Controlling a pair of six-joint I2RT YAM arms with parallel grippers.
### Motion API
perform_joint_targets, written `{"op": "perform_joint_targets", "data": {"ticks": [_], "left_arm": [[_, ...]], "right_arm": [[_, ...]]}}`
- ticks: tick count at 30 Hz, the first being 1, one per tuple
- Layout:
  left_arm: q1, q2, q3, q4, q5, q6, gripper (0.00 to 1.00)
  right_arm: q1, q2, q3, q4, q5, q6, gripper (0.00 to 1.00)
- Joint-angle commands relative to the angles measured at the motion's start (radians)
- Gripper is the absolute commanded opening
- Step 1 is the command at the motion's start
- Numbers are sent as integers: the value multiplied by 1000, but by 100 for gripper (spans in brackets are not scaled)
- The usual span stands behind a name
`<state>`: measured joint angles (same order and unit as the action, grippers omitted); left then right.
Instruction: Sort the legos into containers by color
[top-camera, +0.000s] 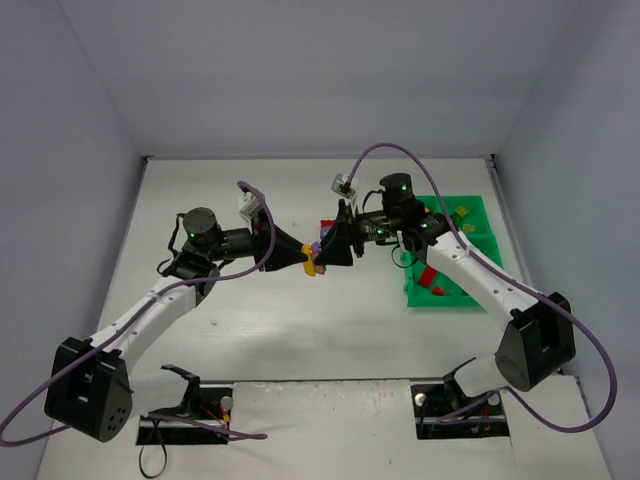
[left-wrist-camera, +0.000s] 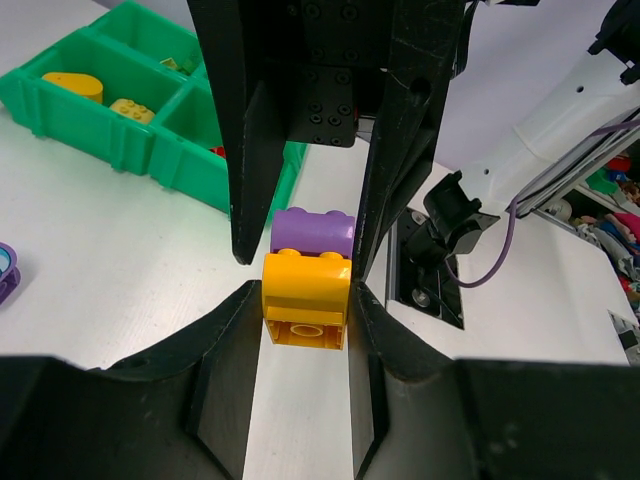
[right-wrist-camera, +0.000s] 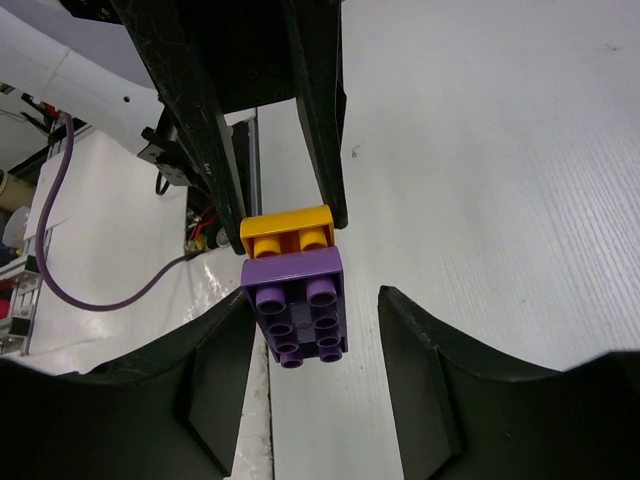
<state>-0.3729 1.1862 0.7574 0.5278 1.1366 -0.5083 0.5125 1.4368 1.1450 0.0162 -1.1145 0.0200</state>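
From above, we see the two arms meet over the middle of the white tabletop. The left hand and the right hand are tip to tip, with only a speck of yellow and purple between them.

The wrist views resolve that speck into a yellow brick and a purple brick, pressed together into one stack and held in the air. The left wrist camera shows its own matte black fingers clamped tight on the yellow brick's smooth sides, the brick's hollow underside facing the lens. The right wrist camera shows the opposite end, with the purple brick's glossy round studs. There the right hand stands partly open around that brick. One finger lies at its side, and the other is apart from it, with finely ribbed tabletop showing in the gap.

The green tray sits to the right, beside the right arm. The overhead view shows a red brick inside it. The left wrist view shows its low moulded walls and one compartment holding a rounded yellow piece and a studded yellow block.
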Motion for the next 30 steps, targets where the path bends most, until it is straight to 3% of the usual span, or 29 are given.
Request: {"op": "perform_joint_targets", "data": {"ticks": [1, 8, 10, 11, 26, 30], "left_arm": [[-1, -10, 63, 104, 51, -6, 0], [-4, -5, 63, 107, 54, -7, 0], [-3, -4, 63, 109, 60, -4, 0], [-3, -7, 62, 107, 64, 1, 0], [28, -53, 42, -2, 88, 91, 0], [32, -53, 45, -25, 80, 97, 0]], "right_arm": [[6, 2, 48, 36, -45, -11, 47], [14, 7, 45, 36, -67, -11, 30], [14, 8, 42, 36, -67, -12, 14], [12, 7, 41, 36, -58, -11, 1], [-167, -81, -57, 25, -108, -37, 0], [-206, -108, -83, 5, -29, -26, 0]]}}
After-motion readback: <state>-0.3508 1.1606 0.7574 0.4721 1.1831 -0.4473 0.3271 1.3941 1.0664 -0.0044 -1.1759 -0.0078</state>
